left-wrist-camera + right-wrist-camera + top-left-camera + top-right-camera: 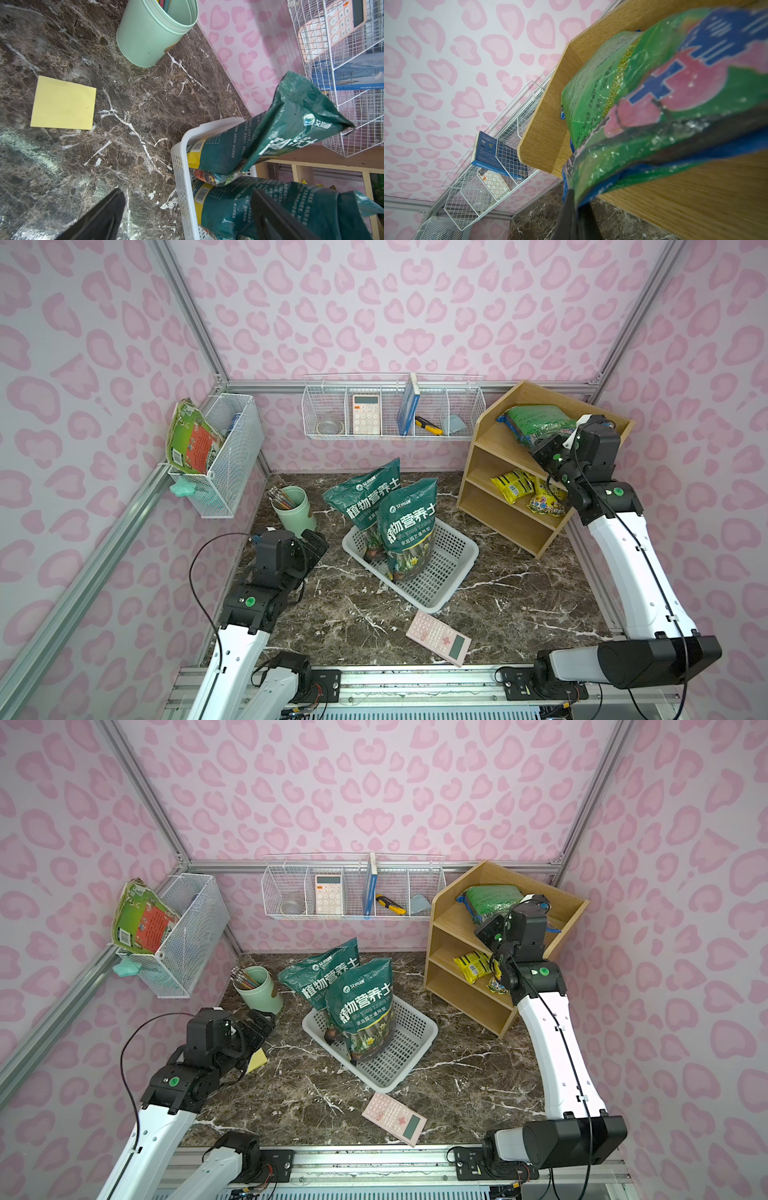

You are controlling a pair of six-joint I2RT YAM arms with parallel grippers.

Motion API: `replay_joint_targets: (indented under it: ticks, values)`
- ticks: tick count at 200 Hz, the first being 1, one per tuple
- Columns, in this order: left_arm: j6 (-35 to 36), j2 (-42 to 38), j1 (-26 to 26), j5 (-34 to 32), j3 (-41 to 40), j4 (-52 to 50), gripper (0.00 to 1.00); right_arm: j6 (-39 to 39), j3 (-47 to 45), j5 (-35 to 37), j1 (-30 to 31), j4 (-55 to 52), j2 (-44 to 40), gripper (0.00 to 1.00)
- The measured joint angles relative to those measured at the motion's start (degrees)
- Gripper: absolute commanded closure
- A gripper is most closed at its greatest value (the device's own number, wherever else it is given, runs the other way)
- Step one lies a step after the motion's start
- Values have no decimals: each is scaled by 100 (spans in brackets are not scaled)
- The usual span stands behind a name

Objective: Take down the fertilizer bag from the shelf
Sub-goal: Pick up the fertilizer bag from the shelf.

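My right pincer [574, 204] is clamped narrow on the blue-edged seam of the bright green crinkly plastic fertilizer bag [654, 83]. Only the right wrist view shows that pinch. In both top views the black pincer body covers the fingertips, so the contact is hidden there.

The bag lies on the top tier of the light wood-grain stepped shelf [468, 472] at the table's far right corner, with its near edge at the tier's front lip. Its print is blurred close up and too small to read from above.

My left pincer [188, 192] is spread wide, with fingers [104, 214] at the frame edges in the left wrist view. From above I see only its black back, so I can't tell the gap there.

A flat yellow square sticky note [63, 102] lies on the dark veined marble table [145, 104]. In a top view just a corner of it peeks out beside my left arm.

Two dark green stand-up soil bags [409, 522] sit in a white perforated plastic basket [457, 568]. They show whole from above but are cut off in the left wrist view.

Yellow printed packets [513, 486] lie on the middle tier, partly behind my right arm.
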Motion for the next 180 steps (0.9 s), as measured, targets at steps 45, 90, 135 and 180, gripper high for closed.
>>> replay_joint_targets:
  ticks: [45,90,135,180]
  values:
    - [0,2,0,-2,0,0,1,-332,282,-4,33,-411,-98,100]
    - [0,-13,0,-2,0,0,1,-1060,1104,516,841,-931,-313,100]
    - [0,-24,0,-7,0,0,1,-1637,1519,1202,1943,-1357,-472,100]
    - [-2,-22,0,-2,0,0,1,-1853,1456,1552,2459,-1759,-804,100]
